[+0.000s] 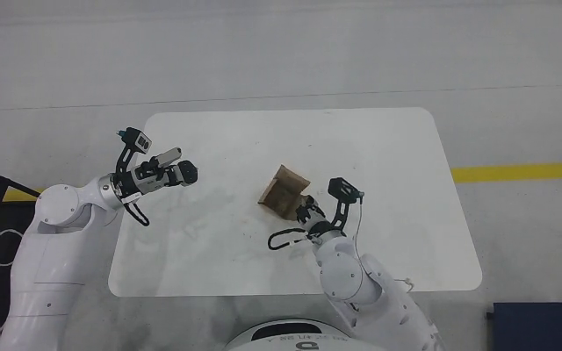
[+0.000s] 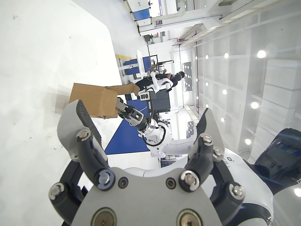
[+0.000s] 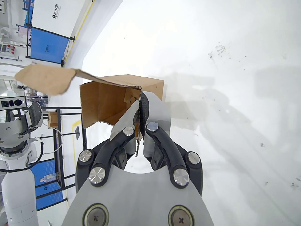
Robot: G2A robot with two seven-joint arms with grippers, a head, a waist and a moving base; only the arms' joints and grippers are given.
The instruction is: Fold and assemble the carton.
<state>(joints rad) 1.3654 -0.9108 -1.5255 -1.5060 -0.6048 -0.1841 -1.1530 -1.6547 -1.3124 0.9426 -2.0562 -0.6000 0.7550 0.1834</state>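
On white counter, brown cardboard carton stands mouth up, wall pinched in right hand; left hand spread wide.

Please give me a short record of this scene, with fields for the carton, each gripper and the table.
carton: brown cardboard, partly formed, one end open
flap: sticks out from the open end, not folded in
right gripper: shut on an edge of the carton's wall
left gripper: open, holds nothing, apart from the carton
table: white, with small dark marks
task state: carton not yet closed
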